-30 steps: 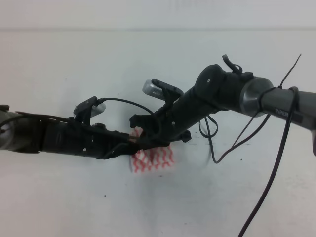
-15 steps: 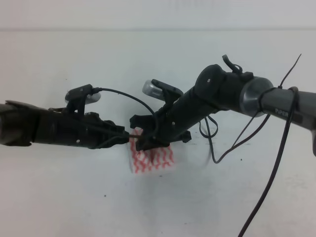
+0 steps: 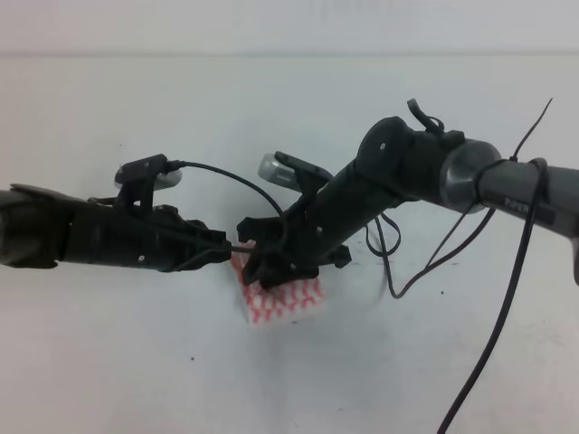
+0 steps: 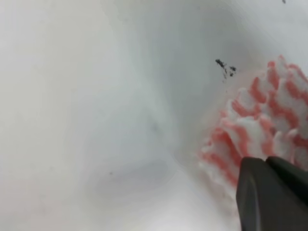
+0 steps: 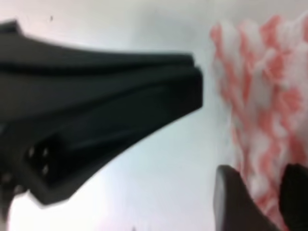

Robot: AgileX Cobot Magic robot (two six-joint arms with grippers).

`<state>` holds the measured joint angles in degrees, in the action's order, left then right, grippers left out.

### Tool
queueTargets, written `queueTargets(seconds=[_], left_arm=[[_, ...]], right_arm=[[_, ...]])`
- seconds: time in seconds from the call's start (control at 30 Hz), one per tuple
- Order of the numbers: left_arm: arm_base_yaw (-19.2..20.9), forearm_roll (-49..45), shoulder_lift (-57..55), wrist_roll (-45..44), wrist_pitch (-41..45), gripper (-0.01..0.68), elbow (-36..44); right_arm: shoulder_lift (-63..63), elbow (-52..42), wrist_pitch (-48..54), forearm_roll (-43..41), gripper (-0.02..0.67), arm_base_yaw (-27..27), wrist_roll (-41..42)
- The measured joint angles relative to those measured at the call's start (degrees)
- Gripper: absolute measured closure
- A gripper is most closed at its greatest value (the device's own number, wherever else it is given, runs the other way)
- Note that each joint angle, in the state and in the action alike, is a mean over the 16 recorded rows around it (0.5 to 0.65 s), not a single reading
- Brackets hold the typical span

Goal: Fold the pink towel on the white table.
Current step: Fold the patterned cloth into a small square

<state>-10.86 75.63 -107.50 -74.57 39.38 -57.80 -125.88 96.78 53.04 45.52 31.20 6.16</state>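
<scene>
Exterior high: pink towel (image 3: 282,298) folded small, corners tilted.

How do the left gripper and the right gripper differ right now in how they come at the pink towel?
The left gripper reaches in low and nearly level from the left to the pink towel's left edge; the right gripper slants down from the upper right over its top. In its wrist view, the right gripper straddles cloth; the left shows two dark tips close together over its edge. Both are black and meet at the towel.

Lab-like bare white table (image 3: 109,362)
</scene>
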Motion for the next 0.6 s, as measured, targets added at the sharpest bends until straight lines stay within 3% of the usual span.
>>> queueTargets(seconds=[0.23, 0.6], left_arm=[[0.0, 0.6, 0.0, -0.1, 0.2, 0.677, 0.0], [-0.1, 2.7, -0.1, -0.7, 1.7, 0.678, -0.1]], right_arm=[[-0.1, 2.7, 5.1, -3.8, 0.443, -0.7, -0.3], [-0.1, 5.0, 10.0, -14.1, 0.538, -1.7, -3.6]])
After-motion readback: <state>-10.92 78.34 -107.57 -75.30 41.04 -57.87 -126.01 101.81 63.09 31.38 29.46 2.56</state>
